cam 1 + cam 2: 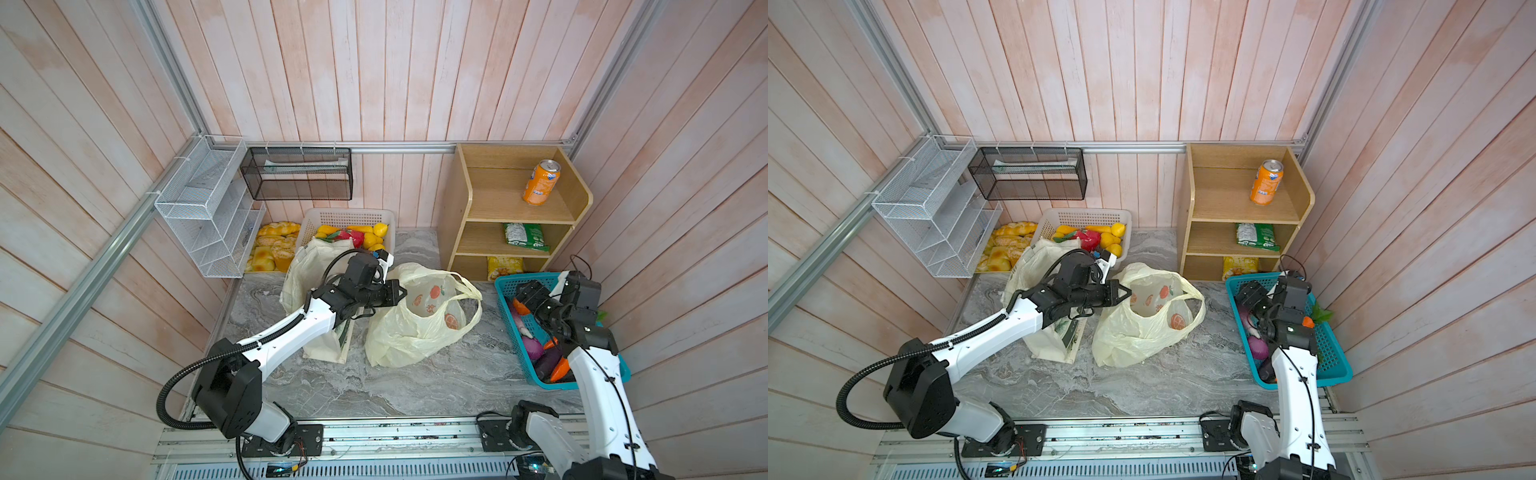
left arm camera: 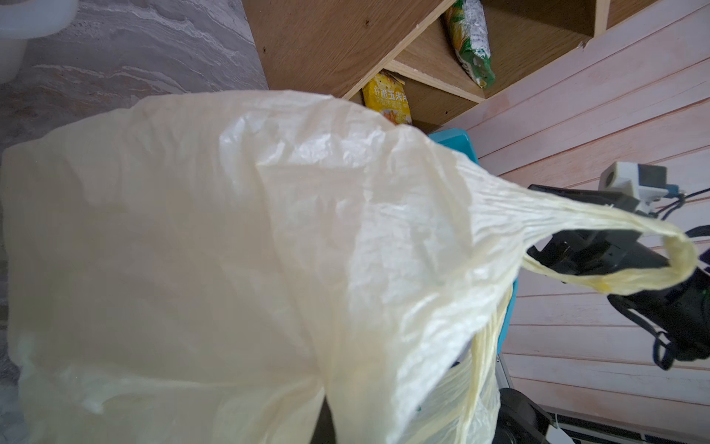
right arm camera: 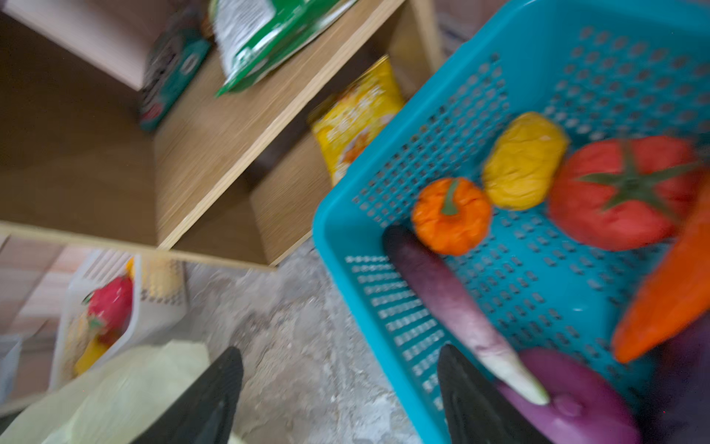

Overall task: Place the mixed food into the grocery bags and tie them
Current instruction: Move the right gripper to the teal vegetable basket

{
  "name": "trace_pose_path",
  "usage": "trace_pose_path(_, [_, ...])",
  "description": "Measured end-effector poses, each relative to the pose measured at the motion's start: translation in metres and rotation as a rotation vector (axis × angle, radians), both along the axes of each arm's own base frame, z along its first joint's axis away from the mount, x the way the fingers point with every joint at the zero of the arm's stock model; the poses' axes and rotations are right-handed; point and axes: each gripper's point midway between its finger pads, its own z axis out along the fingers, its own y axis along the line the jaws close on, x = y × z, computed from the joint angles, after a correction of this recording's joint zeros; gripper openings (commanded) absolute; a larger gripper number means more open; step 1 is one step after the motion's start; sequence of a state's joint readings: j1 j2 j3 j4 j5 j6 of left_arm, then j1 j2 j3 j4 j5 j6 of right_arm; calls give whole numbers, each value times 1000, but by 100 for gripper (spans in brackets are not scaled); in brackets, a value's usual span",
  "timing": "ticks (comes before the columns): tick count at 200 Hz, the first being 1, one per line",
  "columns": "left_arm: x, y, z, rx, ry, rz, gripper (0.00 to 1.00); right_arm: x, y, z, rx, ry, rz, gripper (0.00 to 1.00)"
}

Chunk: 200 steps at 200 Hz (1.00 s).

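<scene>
Bimanual tabletop scene, seen in both top views and from each wrist. The left gripper [image 1: 401, 293] is closed on the near rim of the plastic bag [image 1: 419, 328], pinching the thin film so that the mouth stands open toward the right; in the left wrist view the film [image 2: 230, 250] drapes straight out from the fingers, with 1 loop handle [image 2: 653, 246] stretched away from them. The cloth tote [image 1: 307, 262] stands just beside the bag, under the left arm. The right gripper [image 3: 340, 351] hangs at the far-left corner of the blue basket [image 3: 345, 215] with its 2 fingers [image 3: 472, 399] spread wide and nothing between them: 1 finger is over the marble table [image 1: 415, 386], the other inside the basket wall. A toy carrot [image 3: 668, 292] lies in the basket on the far side of that inner finger, apart from it and outside the gap. A purple-white radish [image 3: 453, 307] and a purple onion [image 3: 576, 399] lie nearer, just beside the inner finger. More carrots [image 1: 550, 343] show under the right arm in a top view.
</scene>
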State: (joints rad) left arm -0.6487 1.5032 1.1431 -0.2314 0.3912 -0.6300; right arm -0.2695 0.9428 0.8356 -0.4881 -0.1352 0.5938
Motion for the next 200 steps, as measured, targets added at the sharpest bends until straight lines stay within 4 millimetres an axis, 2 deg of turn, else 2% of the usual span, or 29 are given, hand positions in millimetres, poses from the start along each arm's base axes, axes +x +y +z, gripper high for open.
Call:
trace_pose_path(42, [-1, -3, 4, -18, -5, -18, 0, -16, -69, -24, -20, 98, -246, 82])
trace_pose_path(73, [-2, -4, 5, -25, -5, -27, 0, -26, -105, -40, 2, 142, -360, 81])
trace_pose_path(114, [-4, -6, 6, -32, -4, -36, 0, -25, -124, -63, 31, 194, -410, 80])
trace_pose_path(200, [-4, -6, 5, -32, -2, -40, 0, -24, -146, -83, 29, 226, -488, 78])
